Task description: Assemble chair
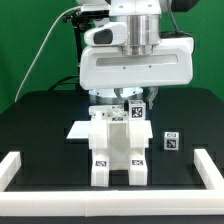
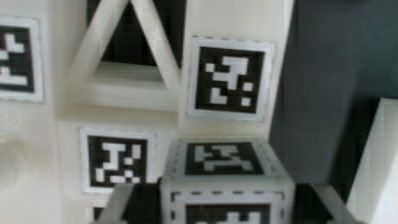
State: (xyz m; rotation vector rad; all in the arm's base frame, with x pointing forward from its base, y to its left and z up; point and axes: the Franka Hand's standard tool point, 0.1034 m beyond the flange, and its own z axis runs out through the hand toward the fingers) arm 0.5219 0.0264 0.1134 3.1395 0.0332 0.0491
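The partly joined chair (image 1: 116, 150) stands in the middle of the black table, white and blocky, with tags on its front feet. My gripper (image 1: 134, 102) hangs right above its back part. In the wrist view my gripper (image 2: 222, 208) is shut on a small white tagged block (image 2: 222, 184), with a dark finger (image 2: 128, 203) against each side of it. Just behind the block are the chair's white tagged plates (image 2: 228, 80). Whether the block touches the chair cannot be told.
A loose small tagged cube (image 1: 170, 141) lies to the exterior view's right of the chair. A flat white piece (image 1: 82, 129) lies on its left. Low white border rails (image 1: 20, 166) (image 1: 206, 170) flank the front of the table.
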